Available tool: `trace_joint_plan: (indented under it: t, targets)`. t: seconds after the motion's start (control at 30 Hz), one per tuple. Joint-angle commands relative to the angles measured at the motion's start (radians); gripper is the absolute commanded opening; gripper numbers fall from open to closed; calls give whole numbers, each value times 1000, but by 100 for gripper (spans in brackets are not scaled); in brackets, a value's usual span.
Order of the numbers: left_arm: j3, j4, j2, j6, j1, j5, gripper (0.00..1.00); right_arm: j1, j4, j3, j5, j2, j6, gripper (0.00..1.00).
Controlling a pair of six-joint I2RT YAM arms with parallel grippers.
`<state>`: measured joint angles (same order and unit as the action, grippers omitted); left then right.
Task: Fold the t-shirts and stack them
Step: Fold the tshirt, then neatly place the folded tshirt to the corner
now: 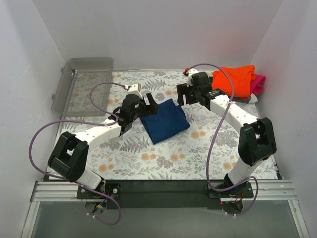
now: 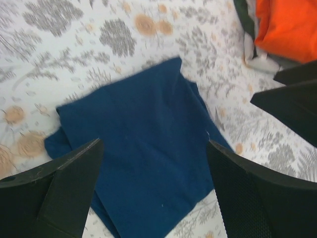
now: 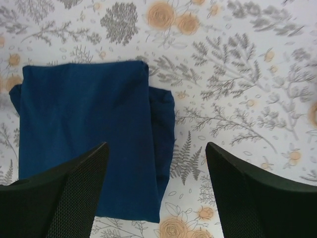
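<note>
The navy blue t-shirt [image 1: 165, 121] lies folded into a small rectangle on the floral table, print hidden. It fills the middle of the left wrist view [image 2: 143, 153] and the left half of the right wrist view [image 3: 94, 134]. My left gripper [image 1: 150, 103] is open and empty above its left corner. My right gripper [image 1: 181, 94] is open and empty above its upper right corner. The folded orange t-shirt [image 1: 237, 79] lies at the back right on a magenta one [image 1: 258, 83] and a greyish one [image 1: 246, 99]. The orange t-shirt also shows in the left wrist view [image 2: 290, 27].
A clear plastic bin [image 1: 83, 84] stands at the back left. White walls close the table on three sides. Purple cables loop from both arms. My right gripper's fingers [image 2: 292, 101] show at the right edge of the left wrist view.
</note>
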<state>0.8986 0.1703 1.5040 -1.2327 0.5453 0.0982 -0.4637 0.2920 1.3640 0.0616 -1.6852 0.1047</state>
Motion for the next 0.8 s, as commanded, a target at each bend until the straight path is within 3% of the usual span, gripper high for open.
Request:
trace_joint_plan:
  t: [0.0,0.27,0.47,0.77]
  targets:
    - [-43,-63,-37,3,41,34,78,78,-88,-119,-228,41,38,72]
    - [-109,-111,-10,-17,35,83,82,240,-223,-238,-684,-5,38,75]
    - [-90,-109,88,-25,18,43,83,289,-246,-232,-799,-111,43,89]
    - [-79,-91,185,-7,5,26,82,289,-257,-194,-864,-266,44,89]
